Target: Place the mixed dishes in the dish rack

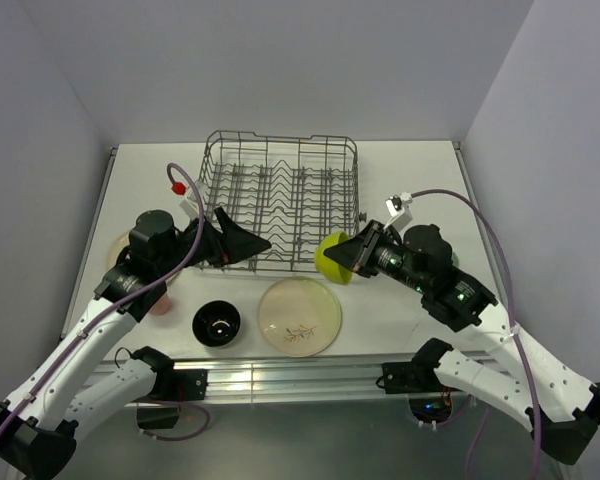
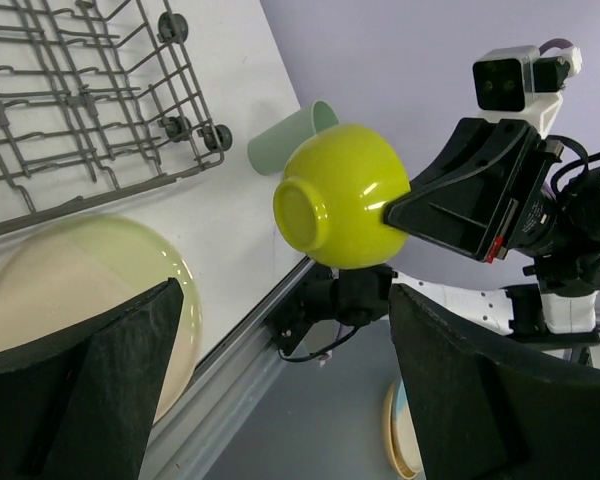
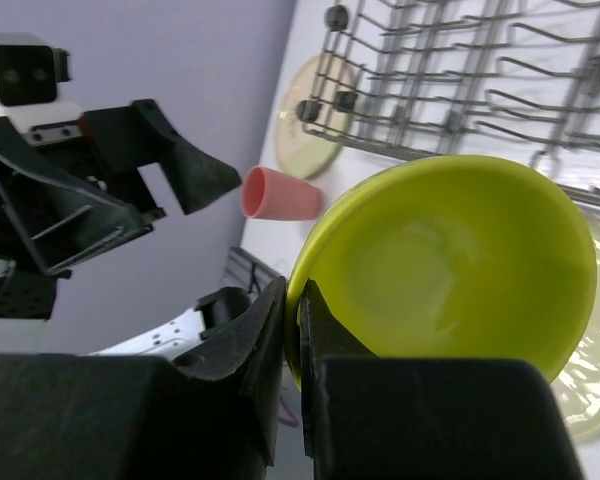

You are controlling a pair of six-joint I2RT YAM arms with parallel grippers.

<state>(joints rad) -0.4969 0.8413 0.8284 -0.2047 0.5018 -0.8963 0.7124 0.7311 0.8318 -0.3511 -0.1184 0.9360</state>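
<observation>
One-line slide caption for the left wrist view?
Right gripper holds the lime-green bowl by its rim near the dish rack; left gripper open.

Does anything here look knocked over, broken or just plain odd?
Nothing looks spilled or broken. The one odd sight is the lime-green bowl, tipped on its side in mid-air near the front corner of the dish rack, but the right gripper pinches its rim. The large plate and black bowl sit flat on the table.

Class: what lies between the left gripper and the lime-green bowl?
In the top view, only the dish rack's near edge lies between the left gripper and the lime-green bowl.
</observation>
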